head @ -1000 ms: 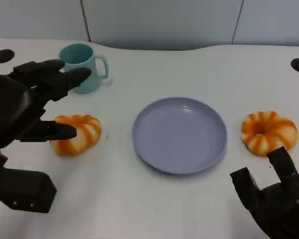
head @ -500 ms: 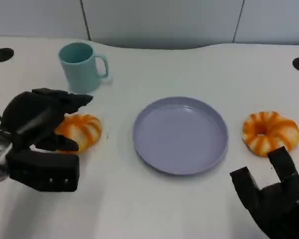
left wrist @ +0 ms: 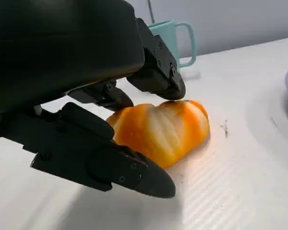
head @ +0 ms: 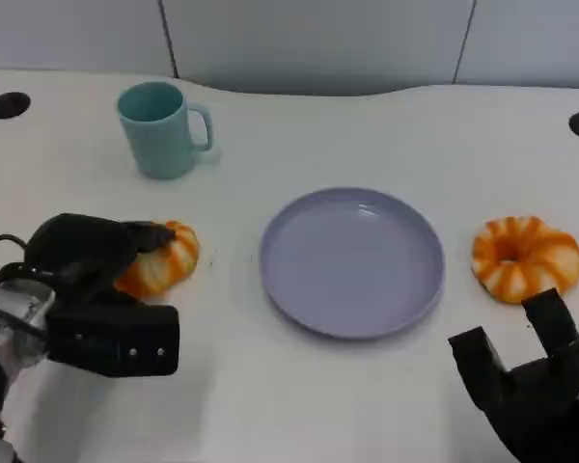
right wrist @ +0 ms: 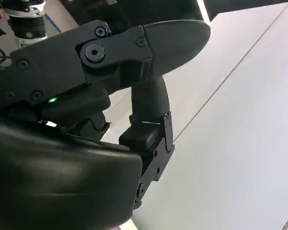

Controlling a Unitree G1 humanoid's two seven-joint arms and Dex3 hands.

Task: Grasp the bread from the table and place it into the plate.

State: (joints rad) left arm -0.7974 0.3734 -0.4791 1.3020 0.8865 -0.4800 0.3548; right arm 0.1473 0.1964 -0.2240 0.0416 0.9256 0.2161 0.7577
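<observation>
From the head camera, the robot's left hand [head: 92, 265] arches over an orange-and-white ring of bread [head: 162, 258] lying on the white table [head: 367, 135] to the left of the empty lavender plate [head: 352, 260]; its fingers cover the loaf's near side, and whether they have closed on it cannot be told from here. A second bread ring [head: 523, 256] sits right of the plate, just beyond the right hand [head: 526, 386], which holds nothing, fingers closed. A teal mug [head: 161, 128] stands behind. At the left wrist, the bread [left wrist: 163, 129] lies between the fingers [left wrist: 156, 72] above and the thumb low alongside, touching or nearly so, not yet lifted. It looks light, soft and easily squashed; a gentle hold across its outer flanks seems best. At the right wrist, the right hand [right wrist: 134, 120] is empty.
</observation>
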